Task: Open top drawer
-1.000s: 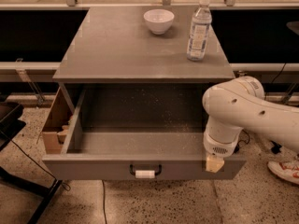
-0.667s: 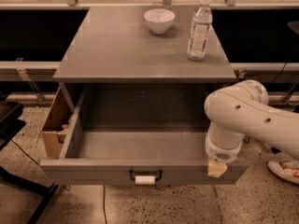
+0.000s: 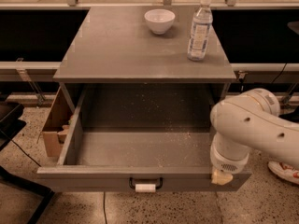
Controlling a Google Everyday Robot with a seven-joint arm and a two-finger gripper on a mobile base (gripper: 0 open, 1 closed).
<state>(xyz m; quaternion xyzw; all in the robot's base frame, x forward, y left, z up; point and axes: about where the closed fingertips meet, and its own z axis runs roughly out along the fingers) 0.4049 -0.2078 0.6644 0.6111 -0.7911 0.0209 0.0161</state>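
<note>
The top drawer is pulled far out of the grey cabinet. Its grey inside is bare and speckled with crumbs. A black handle with a white tag sits at the middle of its front panel. My white arm reaches in from the right and bends down over the drawer's front right corner. The gripper is at that corner, against the front panel's top edge; only a tan tip shows below the wrist. The two lower drawers are out of view.
A white bowl and a clear water bottle stand on the cabinet top. A cardboard box leans at the cabinet's left side. A dark object sits at far left, a shoe on the floor at right.
The drawer has come further out toward the camera, and my arm and gripper have moved with its front right corner.
</note>
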